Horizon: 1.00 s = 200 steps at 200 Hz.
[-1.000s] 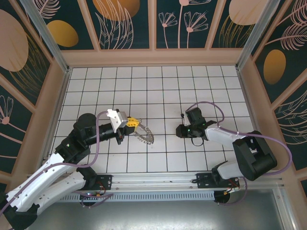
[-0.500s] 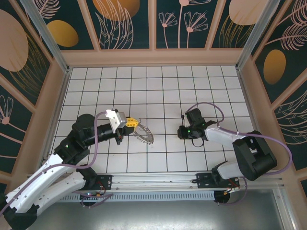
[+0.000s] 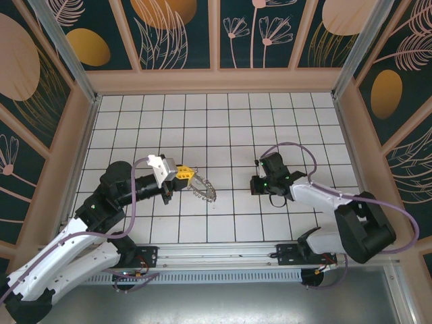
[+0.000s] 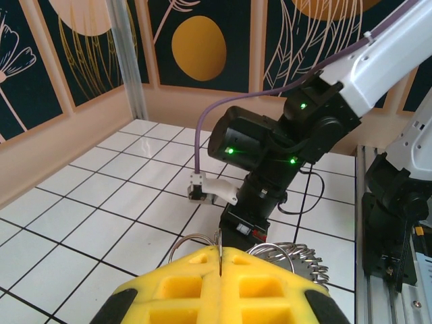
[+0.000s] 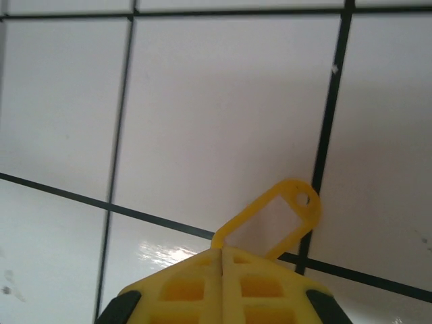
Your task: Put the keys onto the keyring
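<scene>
Grey keyring (image 3: 203, 191) clamped between left fingers (image 4: 181, 291); yellow tag (image 5: 271, 223) on the table at right fingertips (image 5: 191, 289).

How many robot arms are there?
2. The left black-and-white robot arm reaches in from the bottom left, holding the grey jagged metal ring. The right black-and-white robot arm reaches in from the bottom right, with a yellow plastic tag on the table at its fingertips.

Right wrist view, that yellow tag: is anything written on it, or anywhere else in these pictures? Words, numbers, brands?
None can be read.
The yellow tag, lying on the table at the right gripper's tips, has a blank window.
The keyring in the left gripper shows no marking.
The wall panels bear only plant drawings, no letters.
</scene>
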### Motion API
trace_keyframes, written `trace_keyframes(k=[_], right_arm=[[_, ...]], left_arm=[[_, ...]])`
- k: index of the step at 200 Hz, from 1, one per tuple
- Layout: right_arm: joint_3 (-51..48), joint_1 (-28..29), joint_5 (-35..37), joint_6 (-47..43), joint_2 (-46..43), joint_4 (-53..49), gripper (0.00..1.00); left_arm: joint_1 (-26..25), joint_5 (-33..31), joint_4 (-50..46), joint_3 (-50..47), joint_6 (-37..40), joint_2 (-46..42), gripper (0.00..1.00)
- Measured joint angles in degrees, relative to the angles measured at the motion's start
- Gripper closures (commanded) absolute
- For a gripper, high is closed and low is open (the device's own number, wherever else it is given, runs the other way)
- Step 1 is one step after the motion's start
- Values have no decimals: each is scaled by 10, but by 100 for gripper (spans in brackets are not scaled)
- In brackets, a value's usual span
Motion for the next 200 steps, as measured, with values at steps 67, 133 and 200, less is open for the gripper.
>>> trace_keyframes(k=[67, 133, 200], right_arm=[[-72, 59, 83, 96, -33, 85, 100], [-77, 63, 98, 139, -26, 95, 91], [-75, 64, 115, 145, -81, 30, 73]], left_arm=[[0, 2, 0, 0, 0, 0, 100], [0, 2, 0, 0, 0, 0, 100], [0, 4, 1, 0, 0, 0, 100]])
